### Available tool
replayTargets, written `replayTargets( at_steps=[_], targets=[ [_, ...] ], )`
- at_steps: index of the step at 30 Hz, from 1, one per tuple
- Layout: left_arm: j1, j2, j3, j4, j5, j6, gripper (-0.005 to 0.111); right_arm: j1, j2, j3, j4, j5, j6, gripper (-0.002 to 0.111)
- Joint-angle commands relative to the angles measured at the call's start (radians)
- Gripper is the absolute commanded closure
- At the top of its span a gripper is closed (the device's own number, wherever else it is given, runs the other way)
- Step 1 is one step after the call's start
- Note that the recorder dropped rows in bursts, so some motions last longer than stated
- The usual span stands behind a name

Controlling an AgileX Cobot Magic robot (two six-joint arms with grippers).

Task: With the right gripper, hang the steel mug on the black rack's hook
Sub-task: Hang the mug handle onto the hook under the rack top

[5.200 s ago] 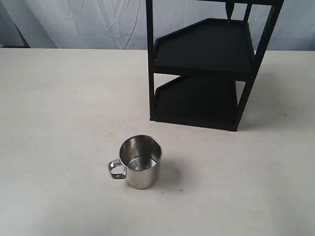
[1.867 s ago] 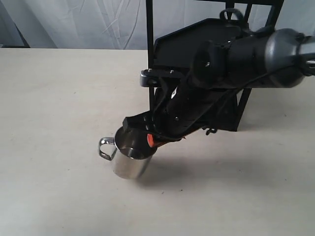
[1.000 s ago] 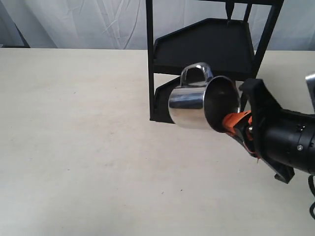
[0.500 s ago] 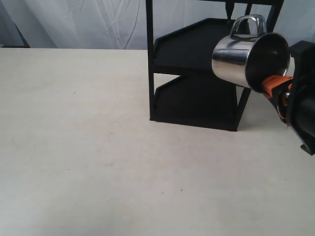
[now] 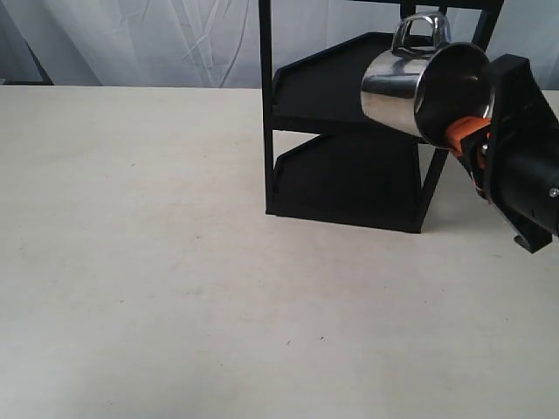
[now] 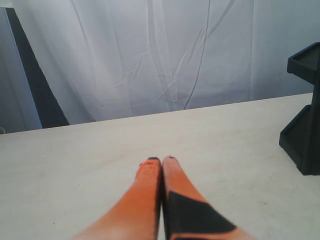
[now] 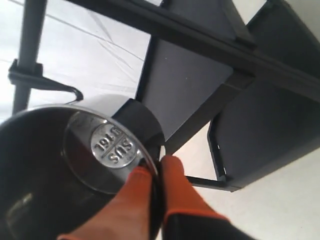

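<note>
The steel mug point(image 5: 410, 87) was gripped by its rim in the right tool point(image 7: 152, 172), held tipped sideways, handle uppermost, just under the black rack's point(image 5: 349, 131) top bar by the hook point(image 5: 407, 13). The left tool point(image 6: 161, 167) was clenched empty above the table point(image 5: 131, 262).

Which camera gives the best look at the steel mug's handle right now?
The exterior view: the steel mug lies tilted in the right hand, its handle uppermost, near the black rack top. The right wrist view looks into the mug's inside and stamped bottom; no handle is clear there. The left wrist view misses the mug.
</note>
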Motion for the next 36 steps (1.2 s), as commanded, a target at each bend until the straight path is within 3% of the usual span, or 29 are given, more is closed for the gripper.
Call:
replayTargets(
  at_steps=[1, 4, 10, 15, 36],
  targets=[
    [-0.005, -0.005, 0.0, 0.001, -0.005, -0.002, 0.105, -0.004, 0.057, -0.039, -0.05, 0.033, 0.0, 0.109],
    [-0.005, -0.005, 0.0, 0.001, -0.005, -0.002, 0.105, -0.041, 0.091, -0.049, -0.05, 0.073, 0.012, 0.109],
    [-0.005, -0.005, 0.0, 0.001, -0.005, -0.002, 0.105, -0.314, 0.09, -0.118, -0.218, 0.428, 0.01, 0.109],
    [-0.005, -0.005, 0.0, 0.001, -0.005, -0.002, 0.105, -0.417, 0.112, -0.171, -0.256, 0.518, -0.02, 0.109],
    [-0.005, -0.005, 0.0, 0.001, -0.005, -0.002, 0.105, -0.44, 0.259, -0.188, -0.321, 0.465, -0.063, 0.109]
  ],
)
